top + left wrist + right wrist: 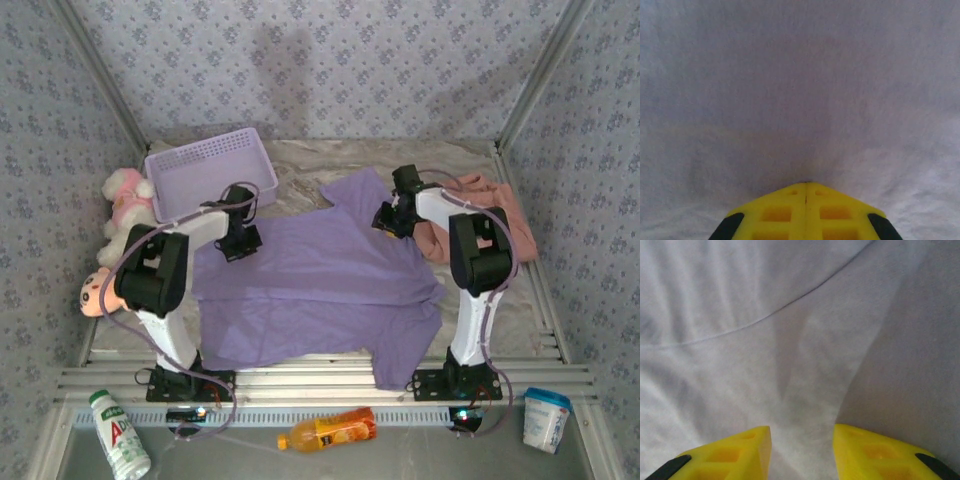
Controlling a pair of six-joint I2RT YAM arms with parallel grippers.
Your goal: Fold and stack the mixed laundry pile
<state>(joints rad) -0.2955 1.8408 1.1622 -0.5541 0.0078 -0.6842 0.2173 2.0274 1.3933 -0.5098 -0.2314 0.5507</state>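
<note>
- Across the middle of the table (300, 160): T-shirt (320, 285), lavender, spread mostly flat, collar end right, hem at the left; not yet folded.
- Far right, partly behind the right arm: salmon garment (505, 215), bunched, just beside the shirt's far-right sleeve; not yet folded or stacked.
- At the shirt's far hem corner: left gripper (240, 243), jaws closed tight together, tips pressed to the cloth; whether any fabric is caught between them cannot be told.
- At the far-right shoulder: right gripper (388, 218), fingers (740, 452) part-way apart with shirt cloth lying loose between them; nothing held yet.
- Risk, uneven lift: if the left tips hold nothing, a pull from the right side alone would drag the shirt askew and rumple it.
- Risk, single layer: a pinch taking only the top layer would open the shirt up rather than fold it.
- Risk, snag: the salmon garment lies close to the right arm; a sweep toward the right could carry it along.
- Edges: basket (205, 150) just far-left of the left gripper; plush toys (125, 205) along the left wall; frame rail along the right.
- Open room: bare table beyond the shirt's far side edge, a narrow strip near-right of the shirt; the run toward the near side, over the shirt itself, looks the widest for a fold.
</note>
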